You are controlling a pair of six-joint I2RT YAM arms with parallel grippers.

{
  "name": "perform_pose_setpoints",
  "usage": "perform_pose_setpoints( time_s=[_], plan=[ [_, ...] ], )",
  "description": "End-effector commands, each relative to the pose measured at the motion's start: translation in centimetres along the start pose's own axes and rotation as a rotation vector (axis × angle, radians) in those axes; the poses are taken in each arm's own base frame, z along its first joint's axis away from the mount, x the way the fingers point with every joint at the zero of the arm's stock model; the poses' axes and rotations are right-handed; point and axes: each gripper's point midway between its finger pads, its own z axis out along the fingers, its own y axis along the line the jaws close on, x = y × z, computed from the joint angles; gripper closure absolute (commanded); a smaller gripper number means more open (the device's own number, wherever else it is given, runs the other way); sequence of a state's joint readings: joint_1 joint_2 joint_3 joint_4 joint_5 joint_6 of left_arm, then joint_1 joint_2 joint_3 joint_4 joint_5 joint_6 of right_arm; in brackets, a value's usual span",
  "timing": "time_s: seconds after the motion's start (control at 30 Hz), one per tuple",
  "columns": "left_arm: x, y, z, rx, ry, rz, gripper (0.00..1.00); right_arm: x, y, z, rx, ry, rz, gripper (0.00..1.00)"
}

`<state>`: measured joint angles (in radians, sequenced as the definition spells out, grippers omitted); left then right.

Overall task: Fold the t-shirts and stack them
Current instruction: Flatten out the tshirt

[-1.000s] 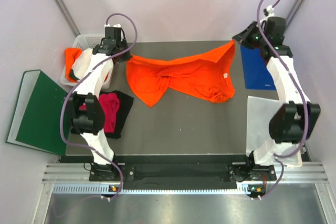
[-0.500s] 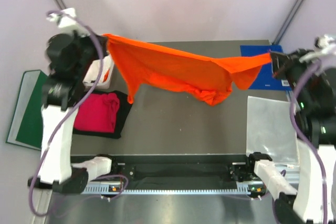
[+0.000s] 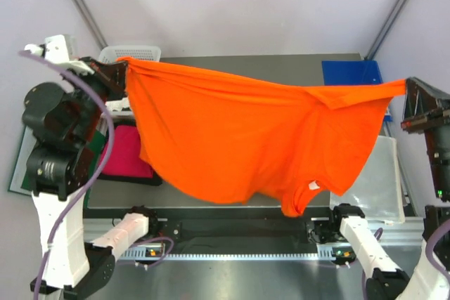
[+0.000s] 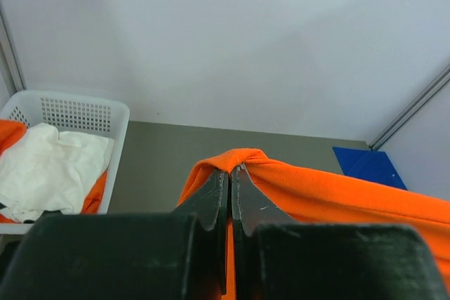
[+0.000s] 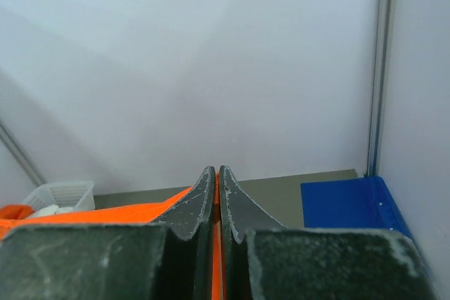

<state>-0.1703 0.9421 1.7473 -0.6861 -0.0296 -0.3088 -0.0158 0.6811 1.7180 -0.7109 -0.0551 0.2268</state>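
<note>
Bright orange soft cloth t-shirt [image 3: 239, 138] hangs in the air, stretched between both arms above the dark grey table [image 3: 232, 61]. The top edge runs nearly taut from left to right and the body sags toward the near edge. Left gripper [image 4: 230, 177] has its jaws pinched fully together on a bunched fold at one top corner. Right gripper [image 5: 215, 177] is likewise clamped tight on a thin edge of the opposite corner. A small label shows near the lowest hanging part, so the collar is likely at the bottom and the held edge is likely the hem; that can't be confirmed. Handling judgement: light, limp, no stiffness, drapes and swings freely, not fragile. The weave gives decent friction, but a thin pinch can creep out under tension. Best hold points are the corners or seams, where doubled cloth gives the pads more to bite. Keeping the span tight stops the middle from bunching when the shirt is laid down. Magenta-pink shirt [image 3: 126, 159] lies folded at the table's left, under the left arm. White perforated plastic basket [image 4: 63, 107] at the far left holds a white shirt [image 4: 49, 166] and more orange cloth. Flat blue folder [image 3: 351, 72] sits far right, clear of the cloth.
</note>
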Motion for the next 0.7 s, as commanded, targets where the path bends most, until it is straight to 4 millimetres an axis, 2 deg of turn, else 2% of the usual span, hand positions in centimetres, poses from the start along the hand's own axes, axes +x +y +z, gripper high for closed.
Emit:
perform_pose_setpoints(
  time_s=[0.0,0.07,0.1,0.17,0.2,0.27,0.3,0.33,0.37,0.4,0.43,0.47,0.5,0.53,0.57,0.6,0.63,0.67],
  plan=[
    [1.6,1.5,4.2,-0.07,0.06,0.04,1.0,1.2,-2.8,6.2,0.129,0.042,-0.026,1.0],
    [3.0,2.3,6.1,-0.105,0.099,0.039,1.0,3.0,-3.2,8.7,0.133,0.086,-0.014,1.0],
    [4.8,2.9,8.1,-0.119,0.149,0.044,1.0,5.0,-3.7,11.3,0.138,0.128,-0.011,1.0],
    [7.4,3.6,10.3,-0.137,0.219,0.052,1.0,7.3,-3.9,14.2,0.129,0.17,0.012,1.0],
    [10.2,4.4,12.4,-0.153,0.291,0.056,1.0,10.3,-4.4,17.1,0.123,0.226,0.021,1.0],
    [13.8,5.3,14.5,-0.158,0.371,0.057,1.0,14.0,-5.2,20.1,0.128,0.298,0.03,1.0],
    [17.0,6.2,16.4,-0.173,0.445,0.058,1.0,18.6,-5.9,22.6,0.124,0.391,0.038,1.0],
    [18.9,6.8,17.3,-0.187,0.483,0.06,1.0,20.6,-6.3,24.1,0.123,0.417,0.042,1.0],
    [22.2,7.8,19.1,-0.199,0.544,0.059,1.0,22.4,-6.7,25.4,0.125,0.442,0.044,1.0],
    [23.6,8.4,20.0,-0.211,0.567,0.064,1.0,27.8,-7.8,27.4,0.133,0.538,0.05,1.0],
    [24.9,9.0,20.9,-0.214,0.587,0.067,1.0,29.8,-8.1,28.8,0.125,0.553,0.057,1.0],
    [28.5,10.3,22.5,-0.237,0.647,0.07,1.0,30.2,-8.2,30.5,0.118,0.549,0.064,1.0],
    [30.1,11.1,23.3,-0.251,0.675,0.073,1.0,36.2,-9.3,32.0,0.12,0.646,0.081,1.0],
    [30.0,11.5,24.8,-0.254,0.662,0.062,1.0,38.6,-9.7,32.9,0.123,0.692,0.108,1.0],
    [34.2,13.0,26.0,-0.278,0.74,0.052,1.0,41.6,-10.2,35.5,0.115,0.71,0.128,1.0],
    [35.5,13.6,26.8,-0.283,0.765,0.038,1.0,43.2,-10.1,36.6,0.094,0.725,0.16,1.0],
    [34.5,13.9,28.7,-0.284,0.727,0.014,1.0,44.6,-10.4,37.6,0.098,0.737,0.204,1.0],
    [37.9,15.1,29.7,-0.299,0.779,-0.004,1.0,46.9,-10.8,39.4,0.093,0.735,0.236,1.0]
  ],
)
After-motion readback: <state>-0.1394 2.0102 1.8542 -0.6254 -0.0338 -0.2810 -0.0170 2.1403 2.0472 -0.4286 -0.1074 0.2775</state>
